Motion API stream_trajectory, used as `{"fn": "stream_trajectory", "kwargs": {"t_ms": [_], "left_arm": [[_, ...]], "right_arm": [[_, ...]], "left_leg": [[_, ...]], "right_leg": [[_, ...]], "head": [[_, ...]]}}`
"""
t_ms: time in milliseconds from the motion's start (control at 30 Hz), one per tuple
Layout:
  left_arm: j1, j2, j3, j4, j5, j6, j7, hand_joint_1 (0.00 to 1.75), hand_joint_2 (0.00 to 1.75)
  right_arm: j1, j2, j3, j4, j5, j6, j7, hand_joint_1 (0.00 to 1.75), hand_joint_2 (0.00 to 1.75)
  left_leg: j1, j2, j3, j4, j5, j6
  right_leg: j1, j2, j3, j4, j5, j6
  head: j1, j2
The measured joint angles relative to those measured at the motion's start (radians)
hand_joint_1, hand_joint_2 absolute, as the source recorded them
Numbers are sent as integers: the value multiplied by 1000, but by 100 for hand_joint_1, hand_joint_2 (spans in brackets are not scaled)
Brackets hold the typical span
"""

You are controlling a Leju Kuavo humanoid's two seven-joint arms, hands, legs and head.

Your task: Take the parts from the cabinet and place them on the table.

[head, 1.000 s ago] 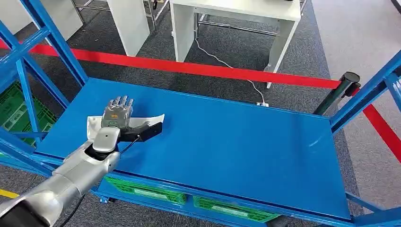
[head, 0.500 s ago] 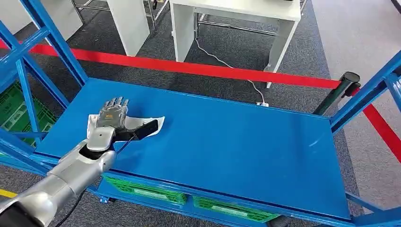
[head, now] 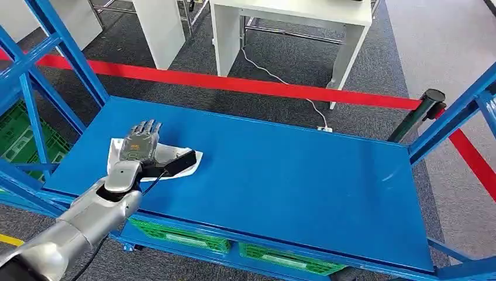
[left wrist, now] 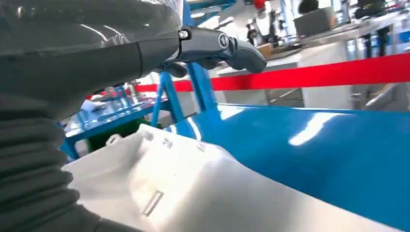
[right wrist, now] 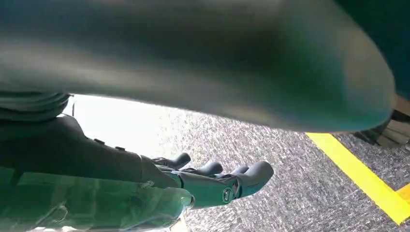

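Observation:
A flat white part (head: 166,151) lies on the blue shelf surface (head: 292,170) near its left end. My left hand (head: 139,143) hovers over it with fingers spread and the dark wrist-camera mount sticking out across the part's right side. In the left wrist view the part (left wrist: 193,193) sits just under the hand (left wrist: 121,53), and the fingers stand clear above it, gripping nothing. My right hand (right wrist: 208,183) hangs over the grey carpet with its fingers loosely extended and nothing between them.
Blue frame posts (head: 64,52) rise at the left and a blue brace (head: 456,111) at the right. Green crates (head: 175,234) sit under the shelf. A red barrier belt (head: 234,85), its black post (head: 430,102) and white tables (head: 292,23) stand beyond.
The white part's raised right corner has dropped closer to the blue surface. My left hand has drawn slightly back and left.

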Motion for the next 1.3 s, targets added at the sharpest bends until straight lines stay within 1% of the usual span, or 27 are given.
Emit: {"fn": "stream_trajectory", "kwargs": {"t_ms": [33,67,267,533,567,933,1000,1100,1200,1300], "left_arm": [[3,3,0,-5,4,10,-3,0,0],[6,5,2,-10,10,17,-3,0,175],[19,14,9,-19,28,66,2,0,175],[21,18,11,-24,16,54,-3,0,175],[21,18,11,-25,15,54,-2,0,0],[20,19,9,-43,3,45,2,0,0],[20,23,10,-52,9,45,11,0,0],[8,37,14,-95,29,26,60,0,0],[-29,59,22,-155,52,-11,122,0,0],[-66,81,27,-221,70,-54,154,0,0]], "right_arm": [[0,0,0,0,0,0,0,0,0],[0,0,0,1,0,2,-1,0,0],[0,0,0,6,-4,3,-3,0,0],[0,2,0,8,-4,10,-3,0,0],[0,3,0,8,-4,11,-3,0,0],[0,5,0,16,-8,14,-8,0,0],[0,6,0,16,-8,15,-9,0,0],[0,10,0,19,-15,24,-9,0,0],[1,16,0,24,-20,30,-9,0,0],[2,24,0,27,-34,31,-18,0,0]], "left_leg": [[0,0,0,0,0,0],[0,0,0,0,0,0],[0,0,0,0,0,0],[0,0,0,0,0,0],[0,0,0,0,0,0],[0,0,0,0,0,0],[0,0,0,0,0,0],[1,0,0,0,0,0],[1,0,0,0,0,0],[1,0,0,0,1,-1]], "right_leg": [[0,0,0,0,0,0],[0,0,0,0,0,0],[0,0,0,0,0,0],[0,0,0,0,0,0],[0,0,0,0,0,0],[0,0,0,0,0,0],[0,0,0,0,0,0],[1,0,0,0,0,0],[1,0,0,0,0,0],[2,-1,0,0,0,0]], "head": [[0,0],[0,0],[0,0],[0,0],[0,0],[0,0],[0,0],[0,0],[0,0],[0,0]]}}
